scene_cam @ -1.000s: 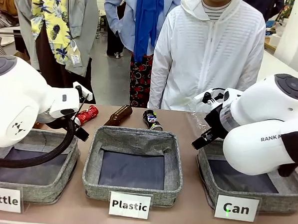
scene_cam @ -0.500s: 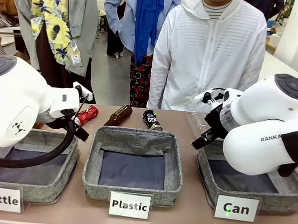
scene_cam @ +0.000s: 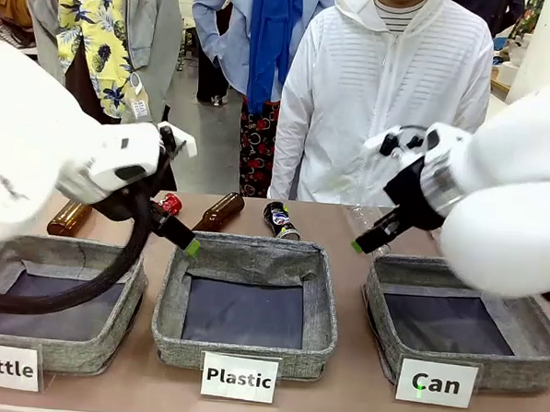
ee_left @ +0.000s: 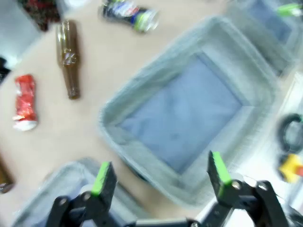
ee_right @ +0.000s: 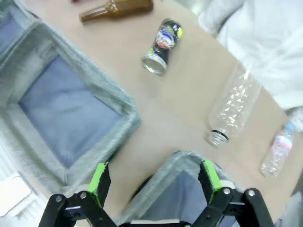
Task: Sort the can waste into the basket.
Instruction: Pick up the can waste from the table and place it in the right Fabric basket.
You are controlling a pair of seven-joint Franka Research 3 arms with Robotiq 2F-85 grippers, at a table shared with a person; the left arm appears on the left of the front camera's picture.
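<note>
Tabletop (scene_cam: 353, 381) with "Bottle" basket (scene_cam: 133, 300), "Plastic" basket (scene_cam: 250, 251), "Can" basket (scene_cam: 378, 308); left tool (ee_left: 160, 170), right tool (ee_right: 154, 176) both released.

Crushed red can (ee_left: 24, 102), white marks, lay on its side at the far side, to my left. Black can (ee_right: 162, 46) w/ yellow-green & purple print also lay on its side, far side near the middle, silver end twd me, well apart from the red one. Can basket (scene_cam: 511, 371): grey fabric, dark lining, white "Can" label in front, sat upright on my right. Both cans lay outside it.
</note>
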